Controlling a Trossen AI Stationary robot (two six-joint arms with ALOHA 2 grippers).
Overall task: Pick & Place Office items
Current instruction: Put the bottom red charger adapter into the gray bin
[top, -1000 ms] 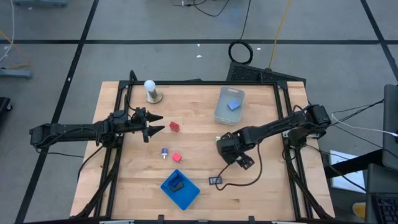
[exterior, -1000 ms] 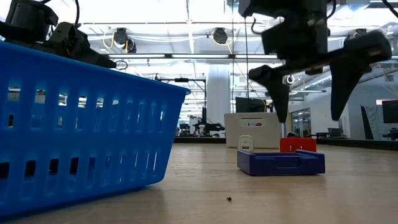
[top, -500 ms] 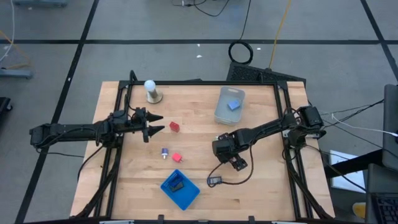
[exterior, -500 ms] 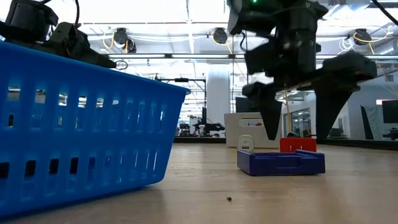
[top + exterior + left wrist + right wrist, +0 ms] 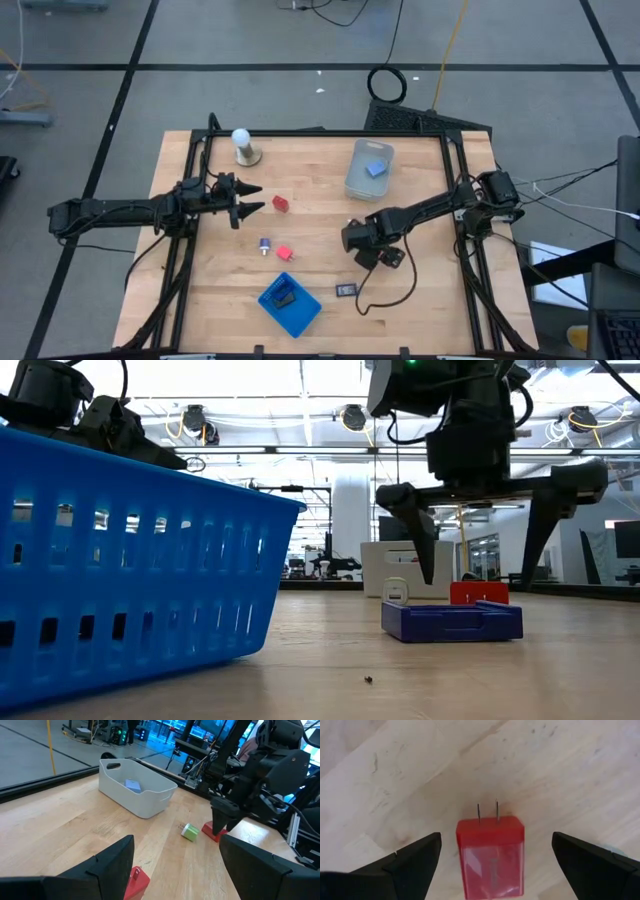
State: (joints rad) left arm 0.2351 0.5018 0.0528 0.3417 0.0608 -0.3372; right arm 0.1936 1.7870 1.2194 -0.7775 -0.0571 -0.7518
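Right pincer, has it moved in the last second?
Yes. The right pincer came down slightly, toward the table.

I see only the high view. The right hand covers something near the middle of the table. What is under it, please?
Observer: The right wrist view shows a red plug block lying flat on the wood under the right hand, with two metal prongs at one end.
Operator: Thank you. Are the fingers closed on it?
Observer: No. The fingers stand open, one on each side of the block, and they do not touch it.
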